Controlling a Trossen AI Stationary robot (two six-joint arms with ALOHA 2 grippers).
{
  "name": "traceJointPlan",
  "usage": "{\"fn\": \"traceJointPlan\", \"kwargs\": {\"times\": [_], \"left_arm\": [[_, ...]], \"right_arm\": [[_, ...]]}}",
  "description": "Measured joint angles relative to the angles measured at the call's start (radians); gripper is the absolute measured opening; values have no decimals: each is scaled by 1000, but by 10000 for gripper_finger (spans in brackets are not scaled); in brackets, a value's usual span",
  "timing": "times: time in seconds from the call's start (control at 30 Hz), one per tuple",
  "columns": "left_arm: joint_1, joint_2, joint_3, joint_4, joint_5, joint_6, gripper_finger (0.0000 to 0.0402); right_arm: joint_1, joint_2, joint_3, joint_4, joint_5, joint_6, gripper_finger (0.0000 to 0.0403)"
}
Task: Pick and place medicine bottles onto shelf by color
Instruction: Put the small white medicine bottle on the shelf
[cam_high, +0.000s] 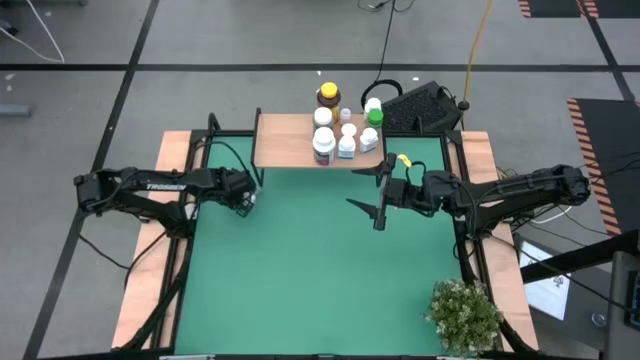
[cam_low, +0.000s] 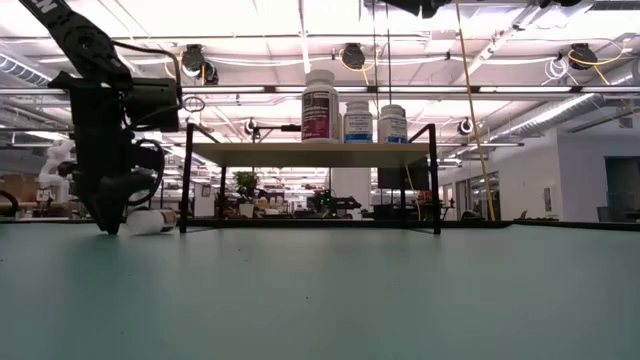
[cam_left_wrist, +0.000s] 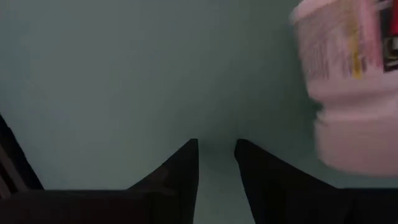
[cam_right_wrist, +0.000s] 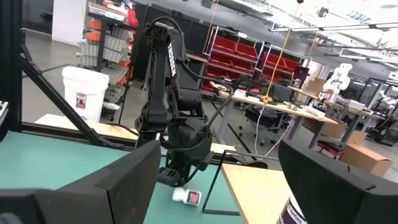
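A white medicine bottle (cam_low: 150, 222) lies on its side on the green table mat, just left of the shelf (cam_high: 290, 140). My left gripper (cam_low: 108, 225) points down at the mat beside it. Its fingers (cam_left_wrist: 180, 174) stand a narrow gap apart with only bare mat between them. The bottle (cam_left_wrist: 348, 81) lies outside them, off one finger's outer side. Several white bottles (cam_high: 323, 140) stand on the shelf board. An amber, yellow-capped one (cam_high: 328, 96) and a green-capped one (cam_high: 375, 117) stand at its far edge. My right gripper (cam_high: 378, 205) hangs open above the mat, right of the shelf.
A leafy potted plant (cam_high: 465, 315) stands at the near right corner. A black keyboard-like object (cam_high: 420, 105) lies beyond the far edge. The shelf's thin black legs (cam_low: 185, 180) stand close to the lying bottle. Bare green mat (cam_high: 300, 270) fills the middle and near side.
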Motion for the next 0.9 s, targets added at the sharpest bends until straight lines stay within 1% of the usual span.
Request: {"fn": "traceJointPlan", "kwargs": {"times": [0.13,0.2,0.33,0.47,0.6,0.67,0.73,0.9], "left_arm": [[-2,1,36,-94,89,-28,116],[-14,1,57,-139,108,-47,115],[-58,-21,102,-129,102,-46,115],[-110,-72,154,-126,72,-27,115],[-157,-128,168,-98,44,-12,119],[-175,-141,165,-66,34,9,128],[-190,-143,159,-67,29,18,144],[-198,-142,119,-32,-2,17,207]], "right_arm": [[0,0,0,-3,0,2,322],[0,0,0,-5,0,0,322],[0,0,0,-10,0,-6,322],[0,0,0,-31,1,-9,322],[0,0,0,-45,2,-6,322],[0,0,0,-49,3,-2,322],[0,0,0,-51,3,9,322],[0,0,0,-58,3,49,322]]}}
